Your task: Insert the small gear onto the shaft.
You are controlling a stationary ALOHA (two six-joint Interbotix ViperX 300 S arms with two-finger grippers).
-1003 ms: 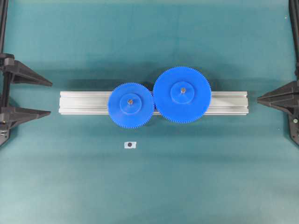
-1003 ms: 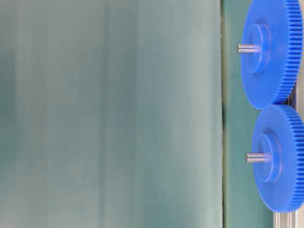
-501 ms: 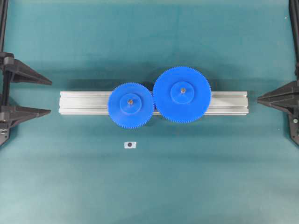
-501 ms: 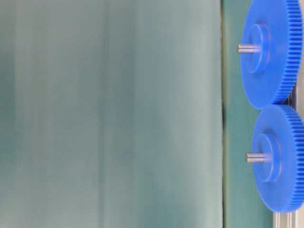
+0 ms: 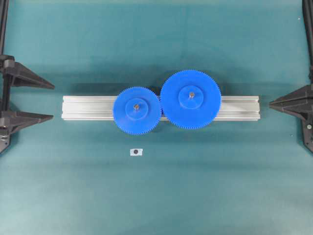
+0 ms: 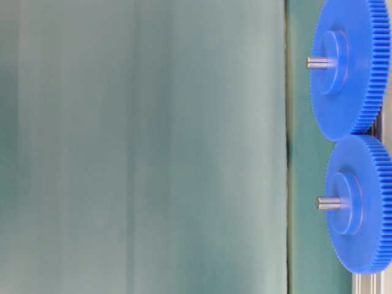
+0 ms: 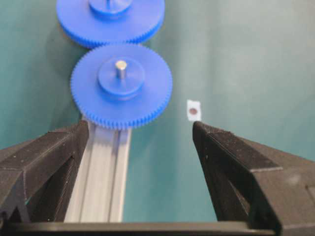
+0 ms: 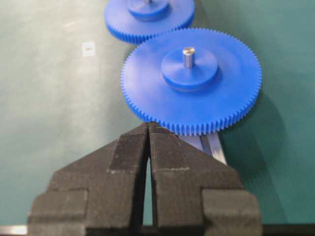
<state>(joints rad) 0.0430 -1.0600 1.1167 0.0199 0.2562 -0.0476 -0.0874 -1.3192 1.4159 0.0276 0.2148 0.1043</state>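
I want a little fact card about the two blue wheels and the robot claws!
small gear: already on its shaft, teeth meeting the big one's
larger gear: on its own pin
rail: silvery, lying under both gears
white tag: on the table, apart from the rail
left gripper: open, empty
right gripper: shut, empty

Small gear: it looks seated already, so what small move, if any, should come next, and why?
Probably none beyond holding both arms back. The small gear sits flat on the rail with the shaft poking up through its hub, teeth meeting the large gear. The left gripper is open and empty, the right gripper shut on nothing, both well clear.
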